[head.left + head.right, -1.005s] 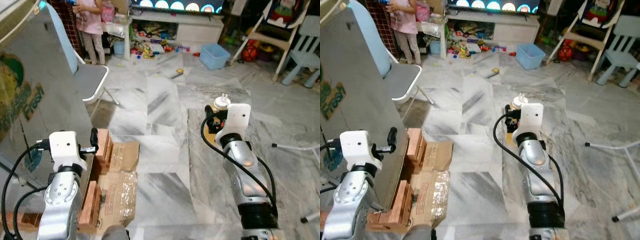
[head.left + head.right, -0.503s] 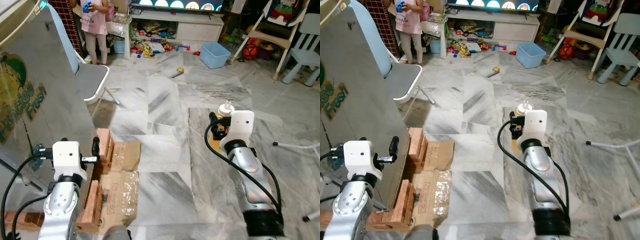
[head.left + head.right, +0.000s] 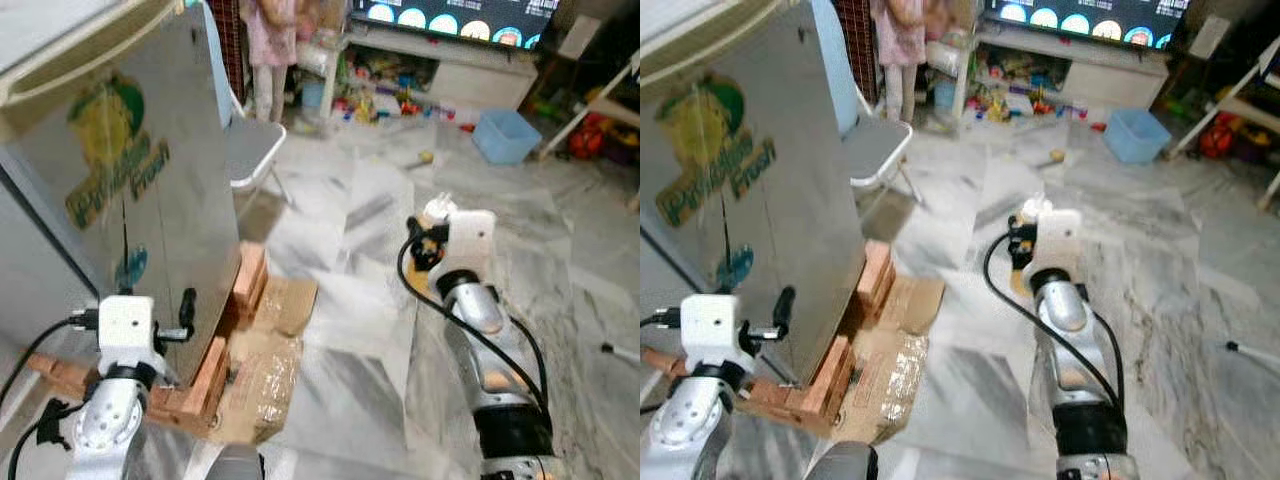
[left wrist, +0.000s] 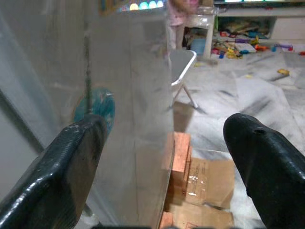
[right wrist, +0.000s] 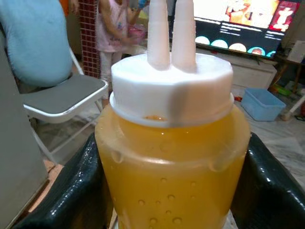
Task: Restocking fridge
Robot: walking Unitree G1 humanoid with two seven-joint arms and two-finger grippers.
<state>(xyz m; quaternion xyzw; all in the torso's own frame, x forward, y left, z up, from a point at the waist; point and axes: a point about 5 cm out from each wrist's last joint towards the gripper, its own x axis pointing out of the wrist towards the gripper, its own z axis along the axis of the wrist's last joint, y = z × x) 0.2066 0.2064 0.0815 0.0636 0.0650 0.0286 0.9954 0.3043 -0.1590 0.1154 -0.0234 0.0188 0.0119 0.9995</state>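
Note:
The silver fridge (image 3: 130, 180) with a green and yellow sticker stands close on my left, its door closed. My right gripper (image 5: 174, 191) is shut on a squeeze bottle (image 5: 171, 157) of orange liquid with a white twin-nozzle cap (image 3: 436, 208), held upright at mid-height over the marble floor. My left gripper (image 4: 162, 167) is open, its fingers (image 4: 62, 176) spread before the fridge's front corner, with nothing between them. From the head view, the left gripper (image 3: 186, 312) sits low beside the fridge's lower edge.
The fridge rests on red bricks (image 3: 245, 285) with flattened cardboard (image 3: 270, 340) beside them. A grey folding chair (image 3: 250, 150) stands behind the fridge, and a person (image 3: 268, 40) is further back. A blue bin (image 3: 505, 135) and toys lie near the TV console.
The camera has swung left and closer, so the fridge looms larger. My right gripper still holds the bottle; my left gripper stays open near the fridge.

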